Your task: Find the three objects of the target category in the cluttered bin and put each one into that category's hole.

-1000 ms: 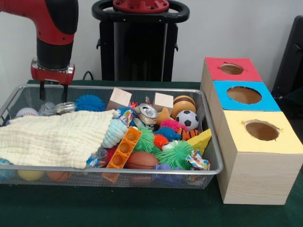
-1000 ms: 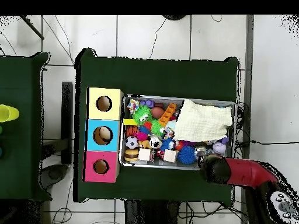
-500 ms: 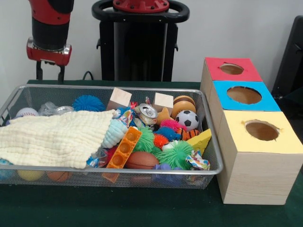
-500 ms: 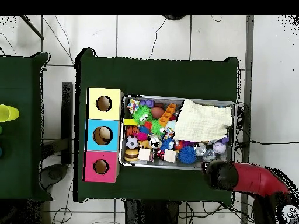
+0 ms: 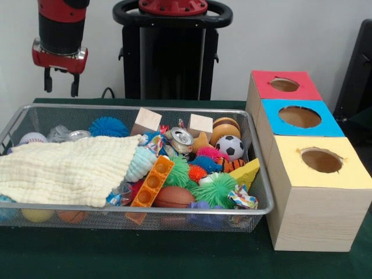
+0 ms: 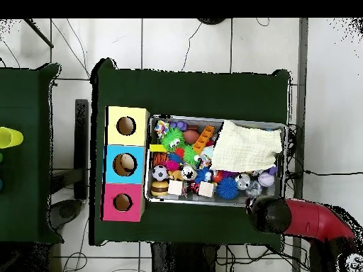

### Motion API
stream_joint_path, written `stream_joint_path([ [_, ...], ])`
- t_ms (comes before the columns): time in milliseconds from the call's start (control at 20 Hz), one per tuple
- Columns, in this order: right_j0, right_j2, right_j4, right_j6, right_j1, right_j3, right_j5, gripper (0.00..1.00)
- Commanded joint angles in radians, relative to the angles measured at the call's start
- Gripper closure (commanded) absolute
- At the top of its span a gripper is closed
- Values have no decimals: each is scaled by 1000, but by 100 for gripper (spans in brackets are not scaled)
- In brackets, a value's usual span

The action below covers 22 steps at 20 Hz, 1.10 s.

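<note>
Front view: my tool (image 5: 60, 87) hangs above the far-left corner of the silver wire-mesh bin (image 5: 263, 192), its two short black fingers apart and gripping nothing. The bin looks full: a cream quilted cloth (image 5: 67, 168) covers its left half, and right of it lie a black-and-white toy football (image 5: 233, 147), green spiky rubber balls (image 5: 215, 189) and an orange plastic building brick (image 5: 152, 181). Right of the bin, the wooden box with red, blue and yellow tops (image 5: 317, 206) shows three round holes; I cannot tell what has gone in.

Overhead view: my red arm (image 6: 312, 218) ends just outside the bin's corner, over the green counter (image 6: 191, 88). The blue hole (image 6: 125, 164) shows something pale inside. I judge the sorting largely unfinished, with the search under the cloth still ahead.
</note>
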Motion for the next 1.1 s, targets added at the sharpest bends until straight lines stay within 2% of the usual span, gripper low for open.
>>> stream_joint_path([
  [50,-7,108,-81,-63,132,-8,-97,0],
  [150,-22,133,-99,-69,155,-14,-165,0],
  [200,-35,156,-112,-76,156,-10,-214,0],
  [300,-59,188,-119,-83,137,8,-252,0],
  [450,-121,257,-102,-123,78,47,-236,0],
  [600,-195,348,-62,-200,-1,76,-173,0],
  [800,-265,428,-29,-283,-69,84,-70,0],
  [1100,-309,489,-31,-325,-81,59,40,0],
])
